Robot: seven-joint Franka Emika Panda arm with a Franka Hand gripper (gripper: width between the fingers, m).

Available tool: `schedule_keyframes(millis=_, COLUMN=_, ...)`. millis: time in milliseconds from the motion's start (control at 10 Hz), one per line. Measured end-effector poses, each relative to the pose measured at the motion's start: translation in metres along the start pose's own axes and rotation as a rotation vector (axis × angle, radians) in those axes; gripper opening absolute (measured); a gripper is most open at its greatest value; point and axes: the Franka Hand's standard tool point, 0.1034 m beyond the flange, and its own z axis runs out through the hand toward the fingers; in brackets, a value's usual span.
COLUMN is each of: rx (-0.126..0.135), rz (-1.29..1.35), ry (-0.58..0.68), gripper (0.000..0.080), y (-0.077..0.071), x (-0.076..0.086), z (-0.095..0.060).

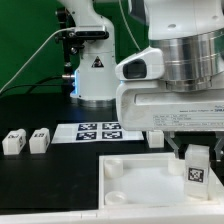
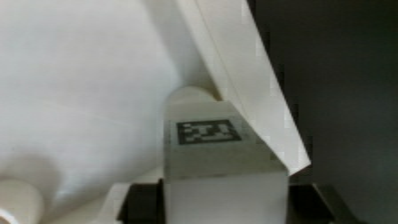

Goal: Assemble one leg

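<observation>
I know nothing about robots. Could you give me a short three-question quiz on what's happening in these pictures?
1. True or false: the gripper is empty.
2. How many loose legs lie on the black table at the exterior view's left? A) one B) two C) four
3. Fill in: the held leg is over the white ____.

Key: 1 false, it grips a leg; 2 B; 3 panel.
</observation>
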Motion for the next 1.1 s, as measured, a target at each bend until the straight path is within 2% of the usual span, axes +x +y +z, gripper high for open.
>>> schedule_keyframes(millis=200, rx=0.001, rz=0.366, ry=0.018, gripper=0.0295, y=0.0004, x=0.003, z=-0.0002)
schedule_keyframes(millis=500, rx=0.053, rz=0.84, ry=0.013, gripper=0.0297, y=0.0024, x=0.005, z=0.0005)
schedule_keyframes(millis=700, rx=0.062, rz=0.94, ry=0.008, gripper=0.0297, y=0.0012, x=0.0033, z=0.0005)
schedule_keyframes(millis=900, rx=0.061, rz=0.922, ry=0.008, gripper=0.0546, y=0.0014, x=0.0031, z=0.0012)
schedule_keyframes(millis=1000, rx=0.054, rz=0.836, ry=0.008, gripper=0.0617, y=0.0019, x=0.0019, z=0.0018)
schedule_keyframes(millis=1100, rx=0.034, rz=0.704, ry=-0.002, gripper=0.0617, y=0.0033, x=-0.0018, z=0.0034)
